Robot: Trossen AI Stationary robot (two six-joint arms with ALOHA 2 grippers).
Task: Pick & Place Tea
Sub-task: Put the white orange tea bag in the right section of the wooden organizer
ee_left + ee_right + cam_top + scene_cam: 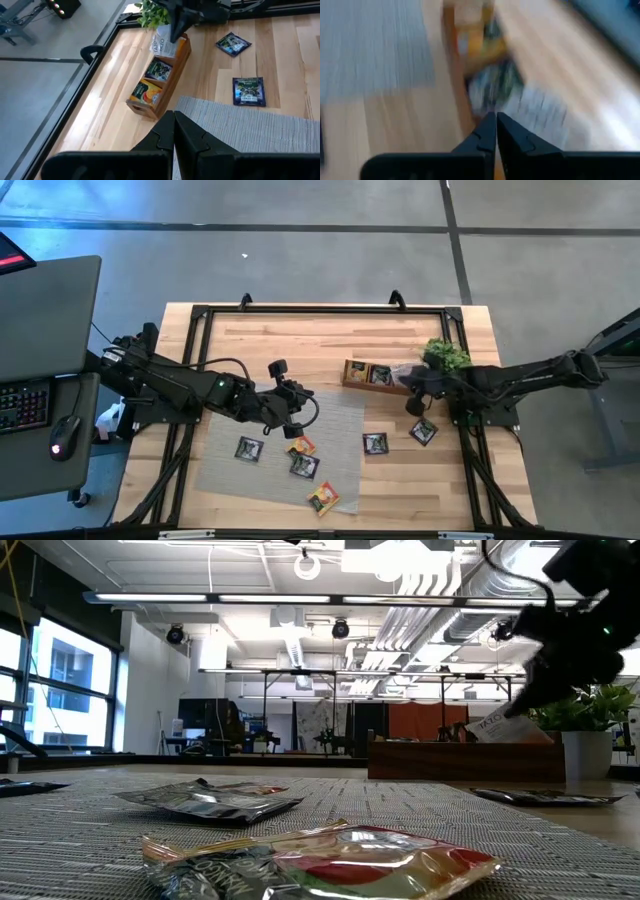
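A long brown wooden tray (365,374) stands on the table's far right part and holds an orange, a black and a white tea sachet. The white sachet (500,728) sticks up tilted at the tray's right end. My right gripper (408,385) is shut just above that sachet (535,117). My left gripper (174,117) is shut and hovers over the grey mat (280,435), left of the tray, touching nothing. Loose sachets lie flat: several on the mat (304,466) and two black ones (375,443) (423,431) on the bare wood. My right gripper (528,705) comes down slanting from the right toward the white sachet's upper corner (515,720). Its fingers (487,125) are shut beside the sachet; whether they touch it, I cannot tell.
A small green plant (445,355) in a white pot stands right behind the tray's right end, close to my right arm. A black frame runs along the table's edges (320,308). A desk with keyboard and mouse (62,435) stands left of the table.
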